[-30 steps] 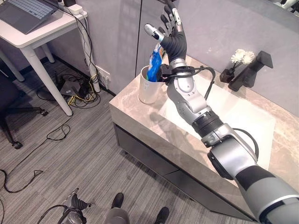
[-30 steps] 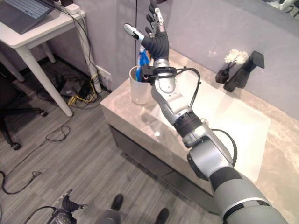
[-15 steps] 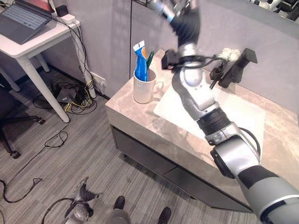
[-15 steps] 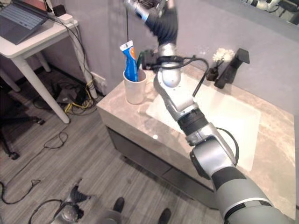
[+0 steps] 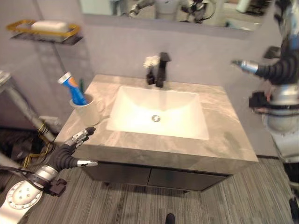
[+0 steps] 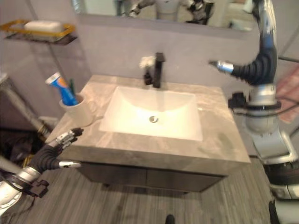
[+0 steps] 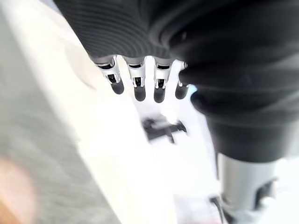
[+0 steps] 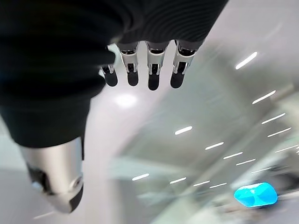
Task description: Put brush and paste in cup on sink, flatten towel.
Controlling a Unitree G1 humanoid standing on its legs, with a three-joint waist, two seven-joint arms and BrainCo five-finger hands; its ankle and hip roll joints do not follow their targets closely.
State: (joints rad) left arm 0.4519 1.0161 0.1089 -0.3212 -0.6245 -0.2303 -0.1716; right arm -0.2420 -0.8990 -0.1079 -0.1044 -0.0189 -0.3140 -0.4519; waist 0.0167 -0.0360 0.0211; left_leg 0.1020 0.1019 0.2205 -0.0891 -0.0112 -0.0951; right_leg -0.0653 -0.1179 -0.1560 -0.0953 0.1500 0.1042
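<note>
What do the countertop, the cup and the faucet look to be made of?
Countertop: grey veined stone or a stone-look slab, smooth, faintly glossy. Cup: probably glazed ceramic, plain off-white and opaque, with a handle. Faucet: likely metal in matte black, with no shine on it.

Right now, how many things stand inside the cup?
2. A blue toothpaste tube leans out of the white cup at the counter's left end, and a green toothbrush stands just behind it. Anything lower inside may be hidden.

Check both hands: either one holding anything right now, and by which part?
Nothing is held. The left hand hovers by the counter's front corner with fingers straight; the right hand is raised at the wall, fingers extended, empty.
</note>
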